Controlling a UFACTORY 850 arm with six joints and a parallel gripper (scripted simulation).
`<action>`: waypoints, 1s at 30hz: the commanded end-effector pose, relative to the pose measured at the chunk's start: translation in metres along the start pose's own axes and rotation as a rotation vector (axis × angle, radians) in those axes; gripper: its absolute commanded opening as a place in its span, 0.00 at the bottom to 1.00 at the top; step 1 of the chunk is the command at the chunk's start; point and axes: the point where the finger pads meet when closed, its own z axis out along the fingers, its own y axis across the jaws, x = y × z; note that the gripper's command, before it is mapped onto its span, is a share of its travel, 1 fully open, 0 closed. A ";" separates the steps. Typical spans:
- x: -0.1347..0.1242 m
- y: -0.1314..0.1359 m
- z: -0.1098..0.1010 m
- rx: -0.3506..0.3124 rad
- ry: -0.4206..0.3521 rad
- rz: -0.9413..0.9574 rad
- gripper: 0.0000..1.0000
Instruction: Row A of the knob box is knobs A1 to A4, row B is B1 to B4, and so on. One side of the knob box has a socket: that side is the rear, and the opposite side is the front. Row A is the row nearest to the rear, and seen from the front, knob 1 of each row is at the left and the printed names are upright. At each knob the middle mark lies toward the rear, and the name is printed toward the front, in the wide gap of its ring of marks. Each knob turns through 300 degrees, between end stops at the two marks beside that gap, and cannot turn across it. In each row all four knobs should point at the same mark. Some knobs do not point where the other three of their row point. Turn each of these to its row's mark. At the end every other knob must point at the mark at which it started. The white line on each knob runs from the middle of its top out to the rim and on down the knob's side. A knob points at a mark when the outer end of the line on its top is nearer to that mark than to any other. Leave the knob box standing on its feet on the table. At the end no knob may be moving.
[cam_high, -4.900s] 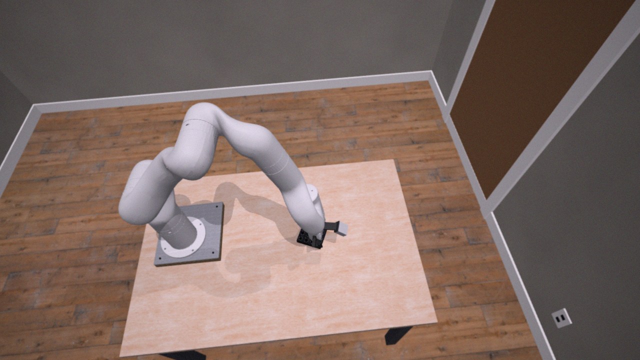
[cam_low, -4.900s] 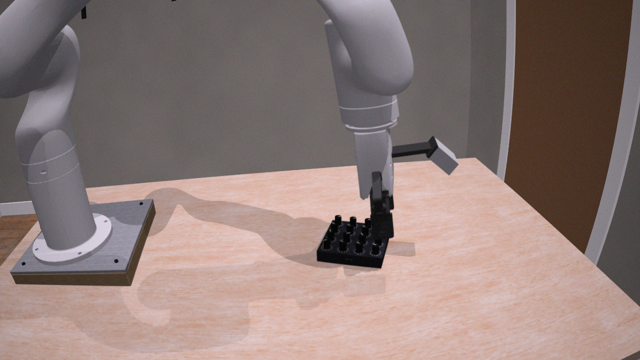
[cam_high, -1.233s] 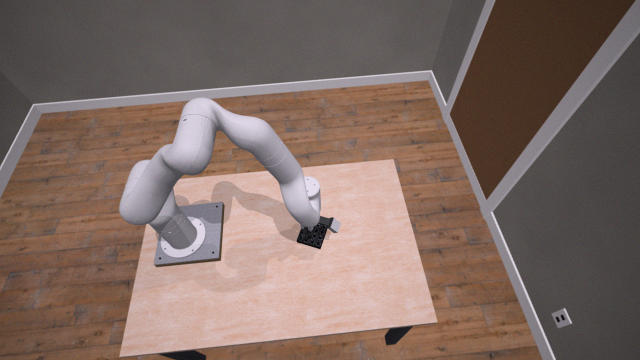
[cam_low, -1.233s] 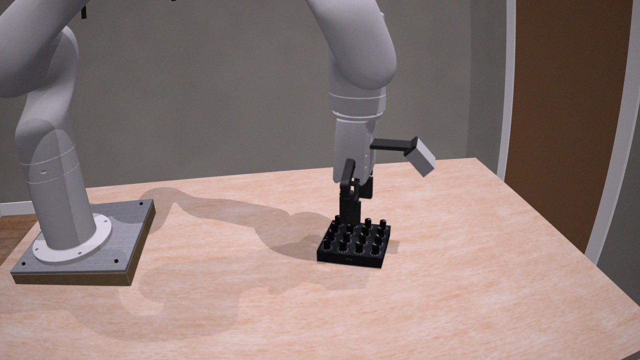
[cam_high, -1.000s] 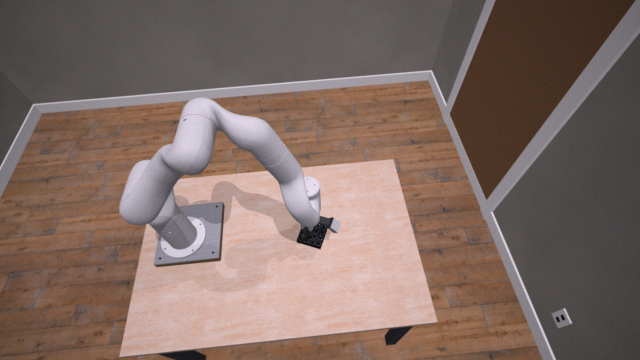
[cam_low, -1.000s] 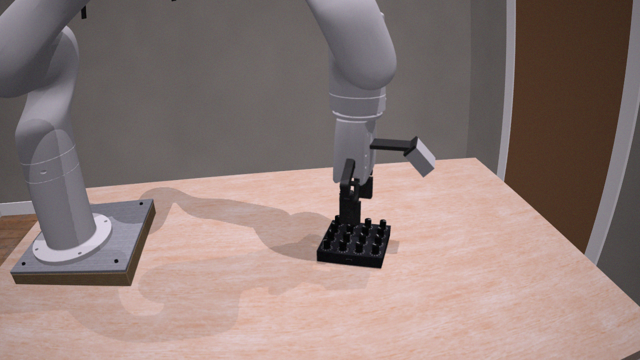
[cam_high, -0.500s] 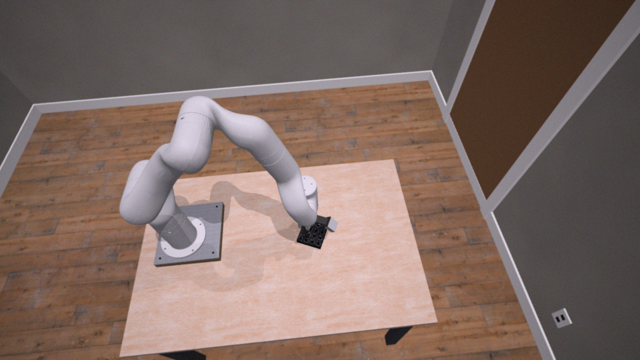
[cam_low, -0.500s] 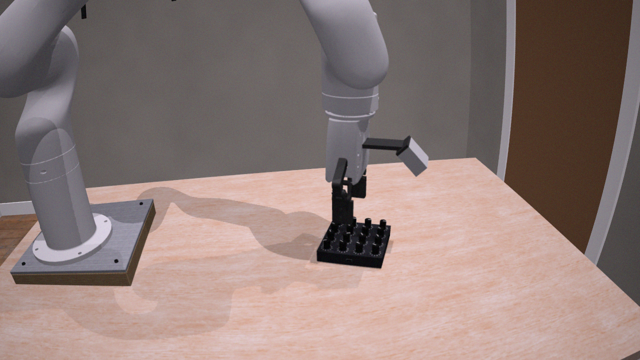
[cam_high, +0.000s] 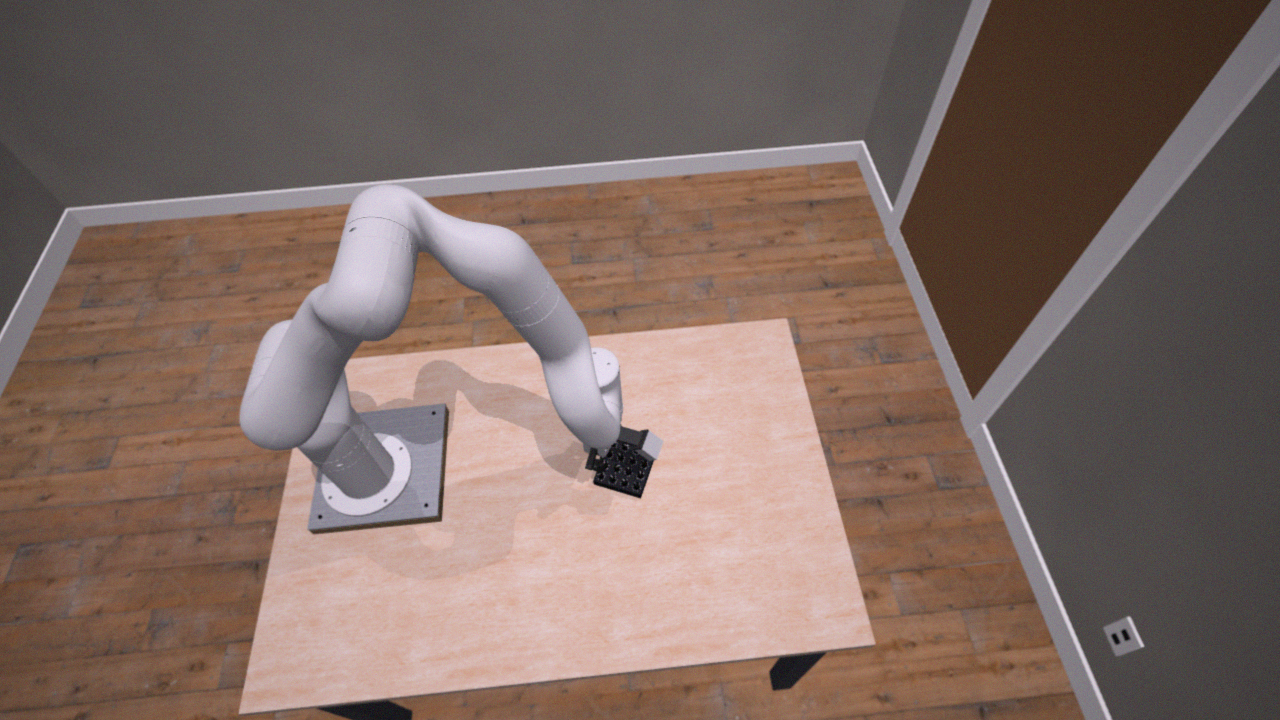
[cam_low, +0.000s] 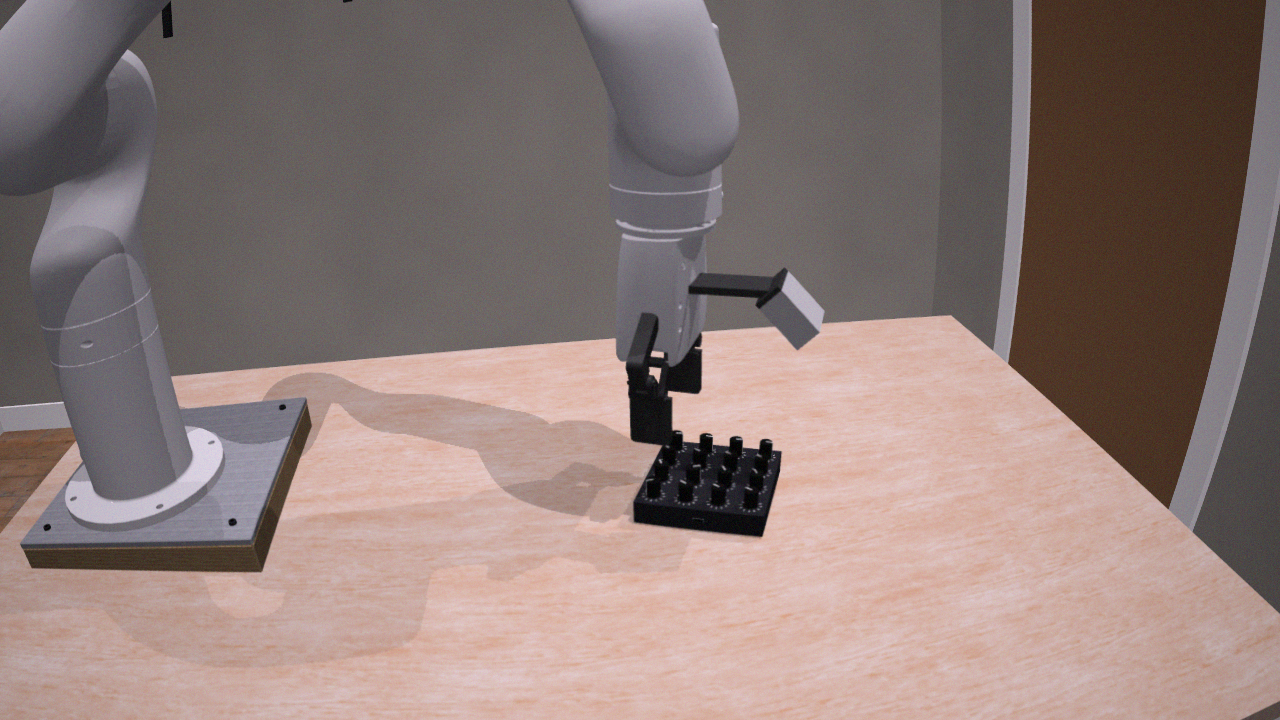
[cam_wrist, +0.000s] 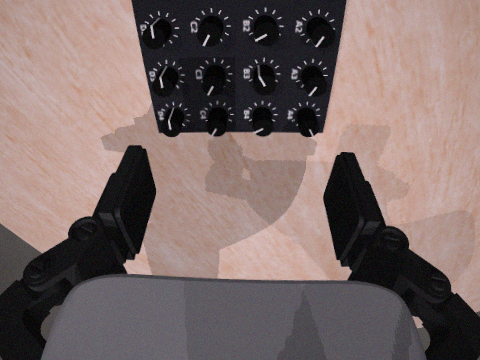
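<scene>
Knob box: the black knob box (cam_low: 708, 512) stands flat on the table (cam_low: 895, 555), right of the middle, with 16 knobs in a 4 by 4 grid.
Knobs: the white lines point various ways; the printed names are small, but I can read some, such as A2 and B2.
My gripper: my gripper (cam_wrist: 240, 171) hangs just above the table beside the box's edge, touching no knob.
My fingers: both fingers are spread wide apart with nothing between them.
Base: my arm rises from a grey base plate (cam_low: 268, 447) at the table's left, well apart from the box.

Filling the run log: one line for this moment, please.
gripper: open, empty | position: above table, beside knob box | knobs: untouched
</scene>
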 end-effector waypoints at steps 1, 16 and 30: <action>-0.008 0.000 -0.001 0.001 0.002 0.000 1.00; -0.015 0.000 -0.001 0.001 0.002 0.000 1.00; -0.015 0.000 -0.001 0.001 0.002 0.000 1.00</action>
